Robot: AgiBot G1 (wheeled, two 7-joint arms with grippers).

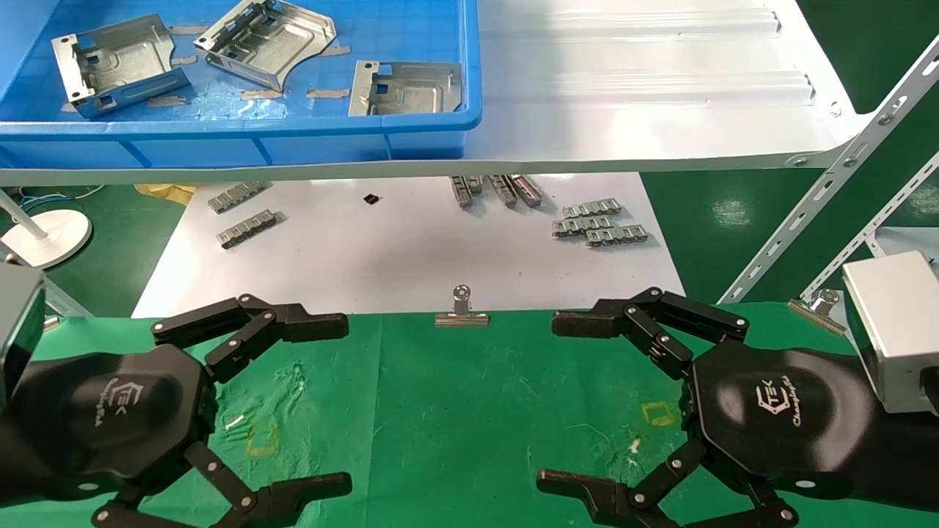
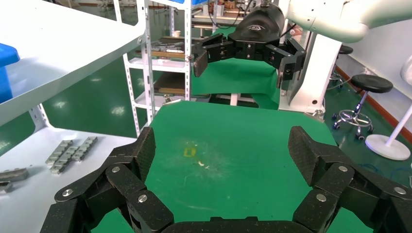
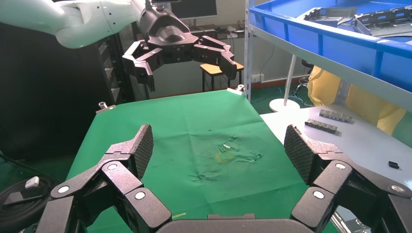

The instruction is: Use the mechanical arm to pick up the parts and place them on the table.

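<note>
Now both spread wide and empty, left gripper (image 1: 334, 403), right gripper (image 1: 565, 402), above green table (image 1: 455, 411).

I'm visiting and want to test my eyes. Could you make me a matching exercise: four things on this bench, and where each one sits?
Things:
1. silver stamped sheet-metal brackets
2. small grey segmented strips
3. silver binder clip
4. open black left gripper

Places:
A. on the white sheet
B. over the green cloth table, holding nothing
C. inside the blue plastic bin on the glossy white shelf
D. at the far edge of the green cloth

Pairs: 1-C, 2-A, 3-D, 4-B
</note>
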